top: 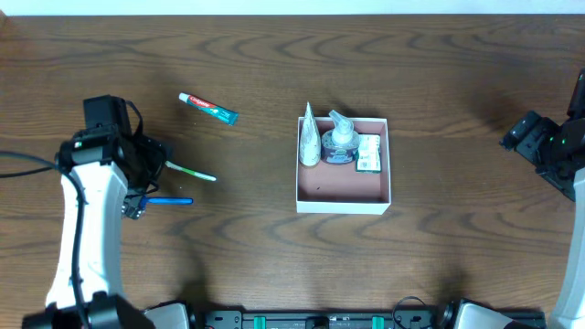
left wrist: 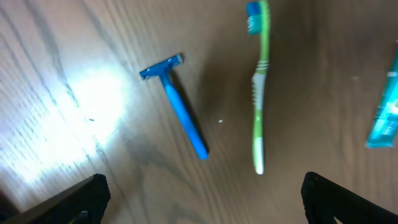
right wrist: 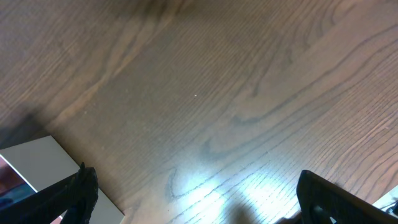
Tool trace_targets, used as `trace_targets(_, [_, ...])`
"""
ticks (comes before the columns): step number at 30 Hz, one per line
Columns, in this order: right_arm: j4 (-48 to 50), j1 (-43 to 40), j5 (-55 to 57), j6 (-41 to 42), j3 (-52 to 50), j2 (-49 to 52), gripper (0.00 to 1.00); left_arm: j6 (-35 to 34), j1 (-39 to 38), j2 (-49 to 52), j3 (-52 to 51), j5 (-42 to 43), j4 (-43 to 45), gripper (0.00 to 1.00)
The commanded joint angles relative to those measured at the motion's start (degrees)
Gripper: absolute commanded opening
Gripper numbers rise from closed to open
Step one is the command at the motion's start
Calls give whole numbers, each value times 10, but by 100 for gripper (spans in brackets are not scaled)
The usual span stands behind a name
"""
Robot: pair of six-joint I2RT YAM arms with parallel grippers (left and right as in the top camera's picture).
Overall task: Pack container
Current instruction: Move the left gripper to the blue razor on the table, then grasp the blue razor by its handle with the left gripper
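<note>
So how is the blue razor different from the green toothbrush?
The razor is all blue; the toothbrush is green and white. The razor is shorter than the toothbrush. The razor's head sits crosswise like a T; the toothbrush's head runs in line with its handle. Both lie flat on the table, outside the box.

White left arm (top: 87, 228), black wrist (top: 110, 137), black cables (top: 27, 163), white right arm (top: 576, 260), black fingers (left wrist: 339, 199)

From where I stand I count one container (top: 344, 187) with three things in it: one white tube (top: 310, 137), one pump bottle (top: 340, 139), and what looks like one small packet (top: 369, 153). Loose outside it lie one toothpaste (top: 208, 108), one toothbrush (top: 190, 171) and one razor (top: 169, 200).
</note>
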Motion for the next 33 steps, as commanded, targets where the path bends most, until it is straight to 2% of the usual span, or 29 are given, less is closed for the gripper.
trace_targets(1, [0, -4, 2, 6, 7, 0, 99, -29, 9, 35, 0, 16, -4, 99])
trace_targets(10, [0, -4, 2, 6, 7, 0, 99, -31, 30, 121, 0, 54, -4, 100])
trace_targets(16, [0, -4, 2, 6, 7, 0, 99, -31, 33, 159, 0, 81, -4, 95])
trace_targets(24, [0, -4, 2, 6, 7, 0, 99, -4, 35, 170, -17, 85, 6, 89])
trace_targets(33, [0, -4, 2, 6, 7, 0, 99, 15, 38, 170, -57, 85, 62, 85])
